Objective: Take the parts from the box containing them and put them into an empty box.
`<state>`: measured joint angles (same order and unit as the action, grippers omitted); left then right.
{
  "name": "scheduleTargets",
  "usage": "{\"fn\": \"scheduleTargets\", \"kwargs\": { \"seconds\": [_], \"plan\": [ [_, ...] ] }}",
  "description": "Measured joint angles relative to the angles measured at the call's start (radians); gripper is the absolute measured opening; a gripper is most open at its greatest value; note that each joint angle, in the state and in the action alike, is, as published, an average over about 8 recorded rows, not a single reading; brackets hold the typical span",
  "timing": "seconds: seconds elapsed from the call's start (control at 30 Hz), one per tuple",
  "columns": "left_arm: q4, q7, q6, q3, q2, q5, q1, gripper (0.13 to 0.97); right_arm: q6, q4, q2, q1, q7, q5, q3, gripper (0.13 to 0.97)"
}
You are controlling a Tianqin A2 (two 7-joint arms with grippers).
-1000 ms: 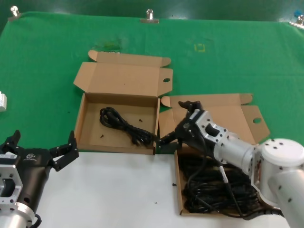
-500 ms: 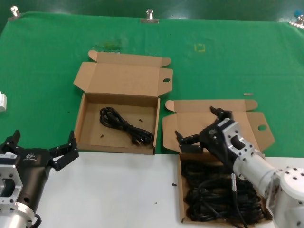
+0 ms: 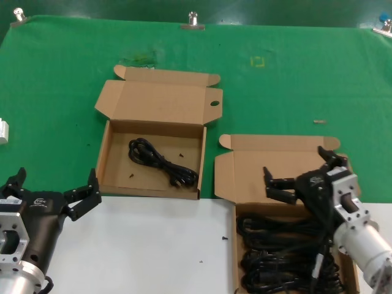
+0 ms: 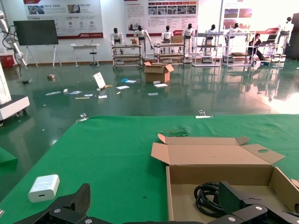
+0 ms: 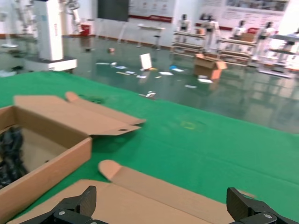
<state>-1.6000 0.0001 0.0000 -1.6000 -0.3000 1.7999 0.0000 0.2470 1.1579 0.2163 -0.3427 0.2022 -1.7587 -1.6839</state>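
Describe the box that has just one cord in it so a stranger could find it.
On the table sit two open cardboard cartons. Take the box nearer the robot's left, farther back. It holds one coiled black cord, while its neighbour is piled with cords.

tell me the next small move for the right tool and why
Probably lower the right tool onto the pile of cords in the near box. It hangs open and empty over that box's back edge, while one cord already lies in the far box, so another bundle needs grasping. The left tool waits open at the near left.
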Motion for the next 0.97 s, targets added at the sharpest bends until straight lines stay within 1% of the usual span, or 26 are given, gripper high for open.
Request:
{"fn": "scheduleTargets", "kwargs": {
  "seconds": [0.57,0.7,0.97],
  "plan": [
    [0.0,0.0,0.0,0.0,0.0,0.0,0.0,0.966,-0.195,0.349,0.066,0.27,-0.159,-0.033,0.066,0.966],
    [0.0,0.0,0.0,0.0,0.0,0.0,0.0,0.966,-0.214,0.384,0.073,0.297,-0.175,-0.036,0.073,0.966],
    [0.0,0.0,0.0,0.0,0.0,0.0,0.0,0.966,-0.217,0.389,0.074,0.301,-0.178,-0.036,0.074,0.966]
  ]
}}
